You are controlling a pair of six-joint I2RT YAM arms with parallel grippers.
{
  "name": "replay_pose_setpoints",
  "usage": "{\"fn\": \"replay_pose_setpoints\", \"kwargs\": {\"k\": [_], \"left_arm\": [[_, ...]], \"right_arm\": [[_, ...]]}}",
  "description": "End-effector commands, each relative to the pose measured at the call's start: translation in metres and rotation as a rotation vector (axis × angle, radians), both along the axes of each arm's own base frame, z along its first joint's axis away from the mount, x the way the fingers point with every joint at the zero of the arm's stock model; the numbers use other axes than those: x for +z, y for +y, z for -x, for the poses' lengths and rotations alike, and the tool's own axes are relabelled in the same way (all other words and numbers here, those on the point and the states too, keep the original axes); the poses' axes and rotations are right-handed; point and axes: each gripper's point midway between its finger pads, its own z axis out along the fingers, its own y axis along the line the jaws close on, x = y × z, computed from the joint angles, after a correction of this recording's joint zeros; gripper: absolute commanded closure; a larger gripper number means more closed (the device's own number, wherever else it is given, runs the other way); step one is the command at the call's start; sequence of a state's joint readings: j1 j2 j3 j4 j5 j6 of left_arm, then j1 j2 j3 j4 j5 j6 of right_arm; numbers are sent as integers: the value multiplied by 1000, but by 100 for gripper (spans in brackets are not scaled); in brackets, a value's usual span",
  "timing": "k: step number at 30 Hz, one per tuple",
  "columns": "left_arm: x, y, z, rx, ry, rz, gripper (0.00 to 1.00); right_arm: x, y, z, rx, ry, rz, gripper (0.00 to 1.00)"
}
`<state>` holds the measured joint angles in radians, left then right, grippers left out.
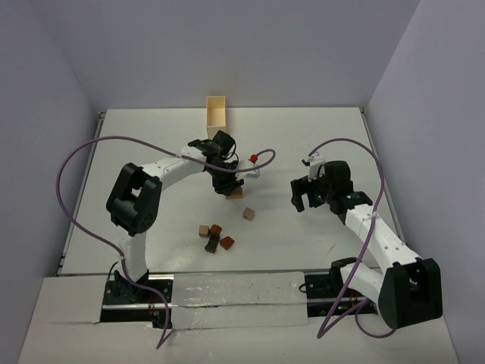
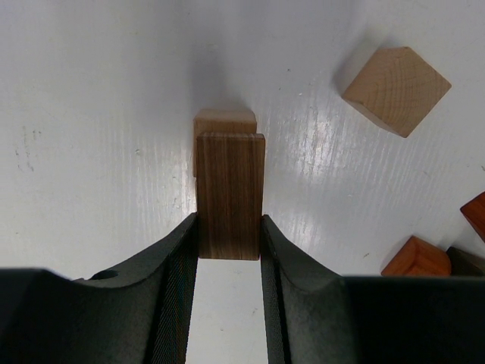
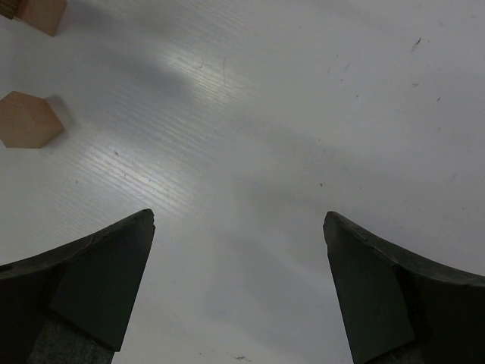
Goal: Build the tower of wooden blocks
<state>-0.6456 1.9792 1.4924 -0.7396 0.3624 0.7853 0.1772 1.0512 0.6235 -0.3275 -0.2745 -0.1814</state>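
My left gripper is shut on a dark brown wooden block at mid-table. That block stands right over a light tan block on the table, covering most of it; whether the two touch I cannot tell. A loose tan cube lies just to the right. Nearer the arms sits a small cluster: a tan block, a reddish block, a dark block and a red-brown one. My right gripper hangs open over bare table, nothing between its fingers.
A pale wooden box stands at the back edge of the white table. A small red object is fixed to my left gripper. Purple cables loop over both arms. Grey walls close in on three sides.
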Motion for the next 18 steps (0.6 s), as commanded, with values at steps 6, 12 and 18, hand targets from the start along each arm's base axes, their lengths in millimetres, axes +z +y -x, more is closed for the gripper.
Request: {"fn": "replay_pose_setpoints", "kwargs": {"k": [6,12,18], "left_arm": [[15,-12,-19,11,-41,61,73],[14,-14,-20,5,-37,62,73],[14,-14,-19,0,-29,68,72]], "right_arm": [[21,2,-13,9,-57,2,0],[20,2,-13,10,-54,4,0],[19,2,-13,9,-52,6,0]]}}
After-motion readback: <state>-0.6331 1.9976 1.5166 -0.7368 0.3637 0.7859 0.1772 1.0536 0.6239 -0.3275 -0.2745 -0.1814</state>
